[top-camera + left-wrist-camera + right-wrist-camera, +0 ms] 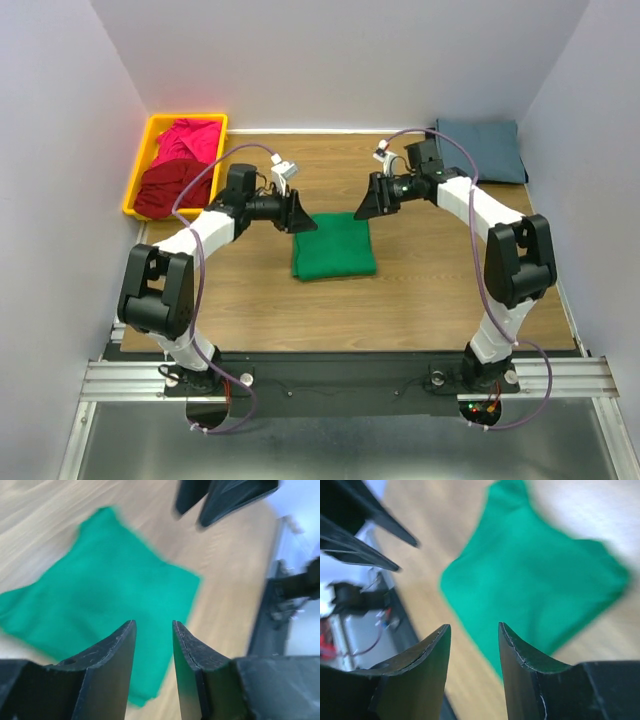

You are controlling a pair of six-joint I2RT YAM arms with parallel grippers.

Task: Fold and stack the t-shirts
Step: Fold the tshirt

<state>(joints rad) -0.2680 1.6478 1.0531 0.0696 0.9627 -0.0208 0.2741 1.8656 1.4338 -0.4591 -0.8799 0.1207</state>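
A bright green t-shirt lies folded into a square on the middle of the wooden table, also seen flat in the left wrist view and the right wrist view. My left gripper hovers above its far left corner, open and empty. Opposite it, my right gripper hangs above the far right corner, open with nothing between its fingers. A magenta pink t-shirt and a dark red one lie crumpled in the bin. A slate blue-grey t-shirt lies folded at the far right corner.
The yellow plastic bin stands at the far left of the table. White walls close in the back and both sides. Both arm bases sit on a metal rail at the near edge.
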